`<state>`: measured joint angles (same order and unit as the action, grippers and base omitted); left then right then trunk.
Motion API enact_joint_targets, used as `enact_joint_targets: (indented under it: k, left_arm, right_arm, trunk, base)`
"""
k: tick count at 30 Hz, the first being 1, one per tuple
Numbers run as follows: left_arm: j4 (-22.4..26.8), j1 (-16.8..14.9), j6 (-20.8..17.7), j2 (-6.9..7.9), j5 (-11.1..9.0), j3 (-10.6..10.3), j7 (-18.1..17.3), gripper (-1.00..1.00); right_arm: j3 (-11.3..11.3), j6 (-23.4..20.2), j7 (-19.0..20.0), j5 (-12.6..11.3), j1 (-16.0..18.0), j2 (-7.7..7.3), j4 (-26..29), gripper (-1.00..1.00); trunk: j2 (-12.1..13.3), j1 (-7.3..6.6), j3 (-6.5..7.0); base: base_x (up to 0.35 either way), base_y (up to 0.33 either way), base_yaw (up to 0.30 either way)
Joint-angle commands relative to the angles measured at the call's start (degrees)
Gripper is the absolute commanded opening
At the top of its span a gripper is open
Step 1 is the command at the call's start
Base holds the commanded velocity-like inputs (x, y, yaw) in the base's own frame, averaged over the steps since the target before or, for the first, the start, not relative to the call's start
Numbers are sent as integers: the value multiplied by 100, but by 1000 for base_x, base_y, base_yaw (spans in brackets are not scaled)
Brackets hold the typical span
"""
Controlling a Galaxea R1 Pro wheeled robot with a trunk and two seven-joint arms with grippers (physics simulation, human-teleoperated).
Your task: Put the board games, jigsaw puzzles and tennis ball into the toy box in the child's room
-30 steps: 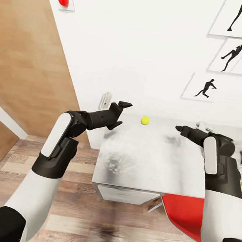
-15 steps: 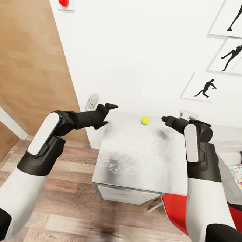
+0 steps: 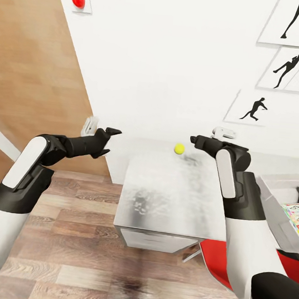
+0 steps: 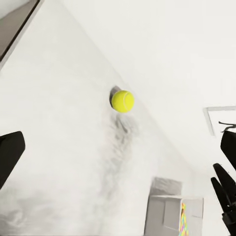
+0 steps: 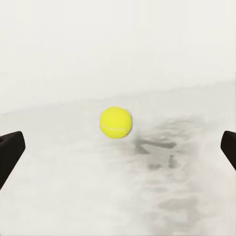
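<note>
Evidently the tidying is only getting going: the small yellow-green felt tennis ball (image 3: 179, 148) is sitting loose near the far edge of the pale grey metallic desk (image 3: 172, 202), touched by nothing, so it is not yet in any toy box. The black right end effector (image 3: 195, 139) is hovering just beside the ball with its fingers spread and empty, while the black left end effector (image 3: 108, 141) is hanging off the desk's left edge, likewise spread.
</note>
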<state>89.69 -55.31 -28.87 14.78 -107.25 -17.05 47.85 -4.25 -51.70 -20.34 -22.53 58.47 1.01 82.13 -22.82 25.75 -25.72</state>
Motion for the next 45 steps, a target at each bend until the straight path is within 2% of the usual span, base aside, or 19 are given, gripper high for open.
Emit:
enact_joint_targets:
  k: [1, 3, 6, 13, 27, 45]
  left_arm:
    - [5, -6, 1, 6, -39, -4, 38, 100]
    - [3, -6, 2, 124, -148, 1, 39, 100]
    - [-1, -6, 3, 202, -217, 0, 39, 100]
    - [-16, -6, 4, 284, -290, -1, 40, 100]
    - [-39, -6, 4, 344, -338, -8, 46, 100]
    - [-63, -6, 3, 422, -348, -21, 50, 100]
  right_arm:
    - [-5, -13, -60, -58, 6, 0, 4, 100]
    - [-38, 27, -66, -58, 13, 3, 20, 100]
    - [-58, 53, -69, -55, 17, 3, 31, 100]
    - [-76, 80, -77, -52, 21, 4, 38, 100]
    - [-90, 92, -83, -50, 24, 4, 10, 100]
    - [-74, 91, -94, -44, 24, 4, 0, 100]
  trunk:
    - [-10, 3, -9]
    - [-10, 3, -9]
    - [-10, 3, -9]
    - [-10, 3, -9]
    - [-10, 3, -9]
    - [-10, 3, -9]
  base:
    - [0, 0, 19]
    - [0, 0, 43]
    - [0, 0, 70]
    - [0, 0, 151]
    - [0, 0, 214]
    - [37, 0, 42]
